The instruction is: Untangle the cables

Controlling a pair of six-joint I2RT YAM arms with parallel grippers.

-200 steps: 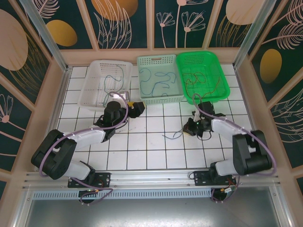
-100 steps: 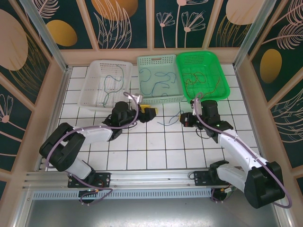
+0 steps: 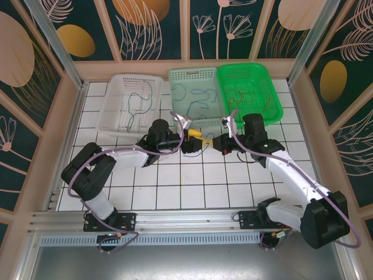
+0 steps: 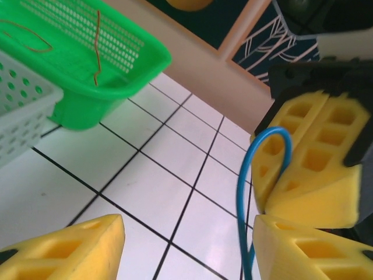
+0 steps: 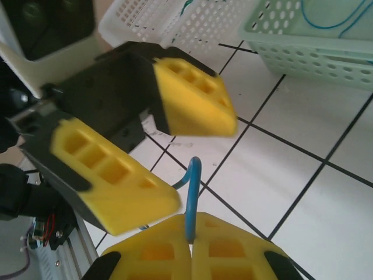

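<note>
A blue cable (image 5: 192,192) stands up in a short loop from my right gripper (image 5: 191,236), whose yellow fingers are shut on it. My left gripper (image 4: 189,248) faces it head-on above the tiles, open, with the blue cable (image 4: 245,192) running down between its fingers, close to the right-hand one. In the top view the left gripper (image 3: 195,136) and right gripper (image 3: 217,142) meet tip to tip just in front of the middle basket. More cables lie in the baskets: a blue one (image 3: 195,96), a red one (image 3: 242,96) and a dark one (image 3: 137,102).
Three baskets stand in a row at the back: white (image 3: 114,111), pale green (image 3: 176,120) and bright green (image 3: 274,111). Wooden side walls (image 3: 67,122) and a metal rail (image 3: 175,219) at the near edge bound the tiled table.
Both grippers have moved to the table's middle and now face each other. The right one lifted the blue cable off the tiles. The left jaws have narrowed.
</note>
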